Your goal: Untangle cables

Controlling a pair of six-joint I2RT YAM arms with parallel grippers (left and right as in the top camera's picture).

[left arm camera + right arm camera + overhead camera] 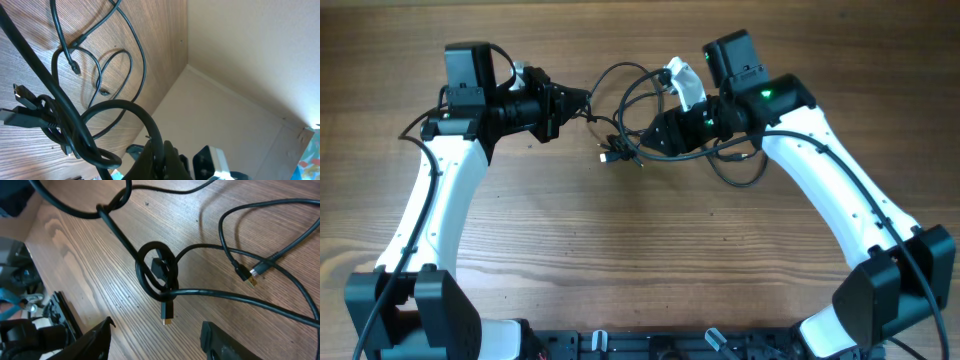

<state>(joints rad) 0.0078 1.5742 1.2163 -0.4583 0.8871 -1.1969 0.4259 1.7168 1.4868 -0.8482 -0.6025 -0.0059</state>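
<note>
Overhead, both arms hide where the tangled cables (625, 140) run.

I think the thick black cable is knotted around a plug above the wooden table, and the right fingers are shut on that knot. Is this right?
Not quite. The right wrist view shows the right fingers open, apart from the knot of the thick black cable above the wooden table.

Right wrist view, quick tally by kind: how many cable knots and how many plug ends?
Tight knotted loop of thick black cable: 1
Small black plug ends in clear view: 3
Total: 4
</note>
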